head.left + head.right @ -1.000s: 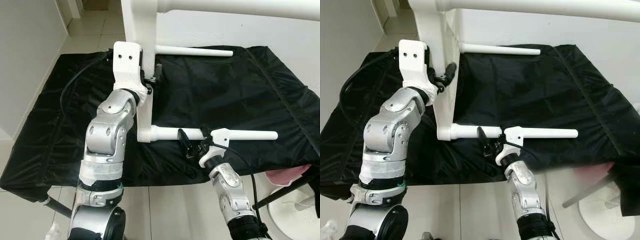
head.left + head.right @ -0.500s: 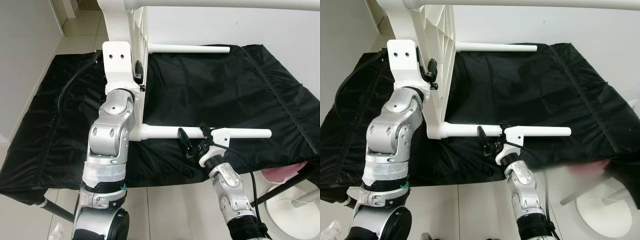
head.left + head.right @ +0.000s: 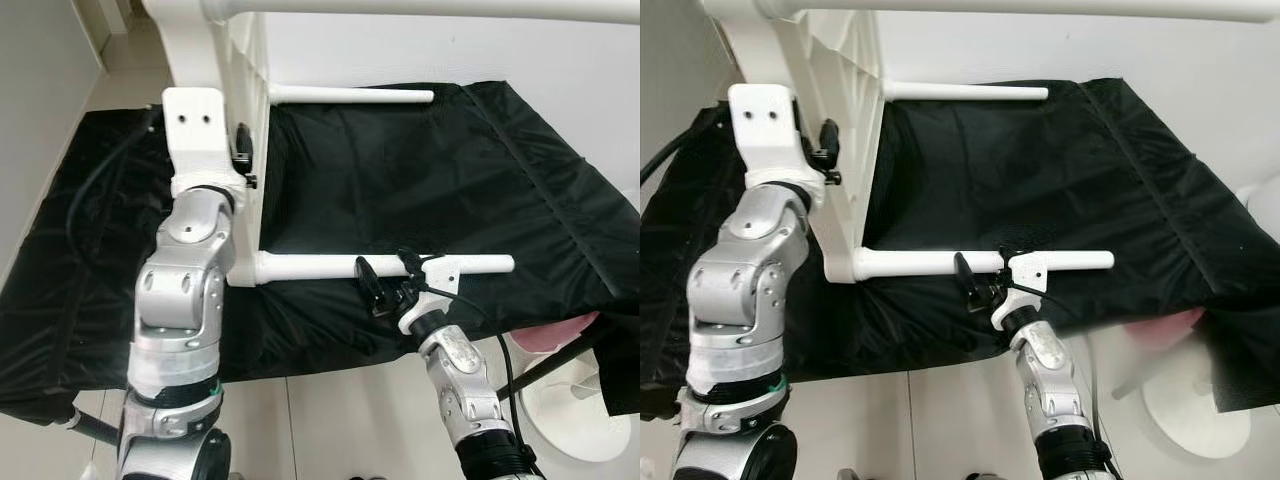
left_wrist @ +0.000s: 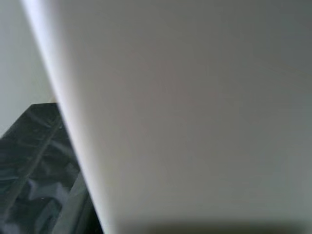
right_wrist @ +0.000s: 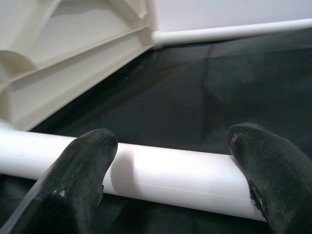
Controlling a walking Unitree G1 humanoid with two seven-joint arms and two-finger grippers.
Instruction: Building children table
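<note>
Standing on its edge on a black cloth (image 3: 420, 170), the white tabletop (image 3: 845, 130) has its ribbed underside turned toward the robot's right, with white legs sticking out sideways from it. The near leg (image 3: 310, 267) lies low over the cloth's front part; the far leg (image 3: 350, 95) runs along the cloth's back. A third leg (image 3: 450, 8) crosses high at the top of the head views.

The left gripper (image 3: 243, 158) is pressed against the tabletop's edge, its white wrist mount beside the panel; whether its fingers are open or closed cannot be told, and the left wrist view is a blurred white surface with a strip of cloth at one side. A black cable (image 3: 100, 180) loops from that wrist across the cloth.

The right gripper (image 5: 170, 161) is wide open at the near leg, roughly midway along it. The fingers sit spaced along its length and the leg passes crosswise past them. It grips nothing.

The cloth is wrinkled and hangs over the front edge. Beyond it are pale walls and tiled floor (image 3: 330, 420). A pink object (image 3: 560, 335) and a white round base (image 3: 580, 420) sit at the robot's lower right, with a dark bar (image 3: 550, 360) running past them.
</note>
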